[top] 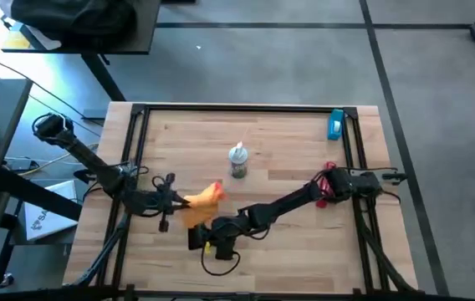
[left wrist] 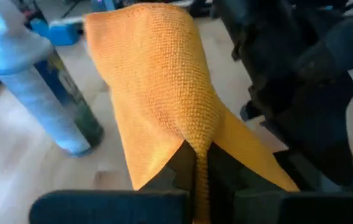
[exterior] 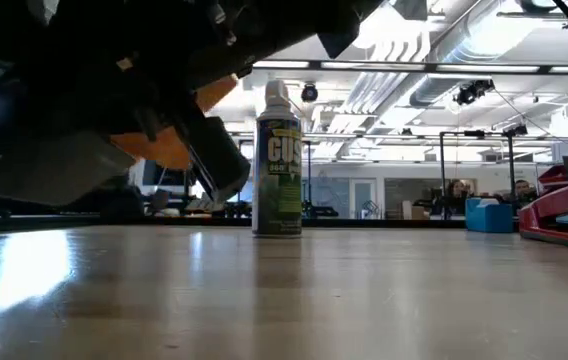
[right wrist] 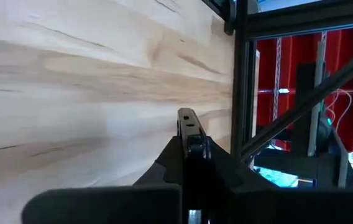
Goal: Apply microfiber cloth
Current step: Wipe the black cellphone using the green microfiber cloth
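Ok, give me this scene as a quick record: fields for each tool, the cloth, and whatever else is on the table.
left tool: shut, pinching a fold of the microfiber cloth
microfiber cloth: orange, held above the table
right tool: shut on a thin dark object seen edge-on, beside the left tool
spray can: upright, mid-table, untouched
blue object: far right corner
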Available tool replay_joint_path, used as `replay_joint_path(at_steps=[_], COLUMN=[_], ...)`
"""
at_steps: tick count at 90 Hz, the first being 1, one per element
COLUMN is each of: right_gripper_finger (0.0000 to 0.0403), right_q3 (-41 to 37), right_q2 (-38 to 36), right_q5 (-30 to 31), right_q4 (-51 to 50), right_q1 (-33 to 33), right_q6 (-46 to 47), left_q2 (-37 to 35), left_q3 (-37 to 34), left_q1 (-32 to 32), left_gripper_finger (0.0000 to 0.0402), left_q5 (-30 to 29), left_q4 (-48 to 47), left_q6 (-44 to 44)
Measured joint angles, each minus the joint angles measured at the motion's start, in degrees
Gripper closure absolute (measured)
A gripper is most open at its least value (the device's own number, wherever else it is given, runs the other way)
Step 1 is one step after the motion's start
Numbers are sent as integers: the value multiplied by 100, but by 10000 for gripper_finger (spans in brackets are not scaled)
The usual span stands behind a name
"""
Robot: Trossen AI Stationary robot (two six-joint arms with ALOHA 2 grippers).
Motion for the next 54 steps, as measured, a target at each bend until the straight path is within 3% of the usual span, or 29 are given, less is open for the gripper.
replay_joint_path(at_steps=[27,43,54], right_gripper_finger=[403,403,403], right_q3=[0,0,-3], right_q2=[-1,0,2], right_q5=[85,79,210], right_q4=[-3,12,-15], right_q1=[3,14,4], right_q6=[131,275,-55], left_q2=[1670,2251,2574], left_q3=[-432,-429,-424], left_q1=[-402,-929,-1319], left_gripper_finger=[402,402,402], left_q5=[0,111,-379], left_q4=[1719,2678,2739], left_q6=[-1151,-1626,-2272])
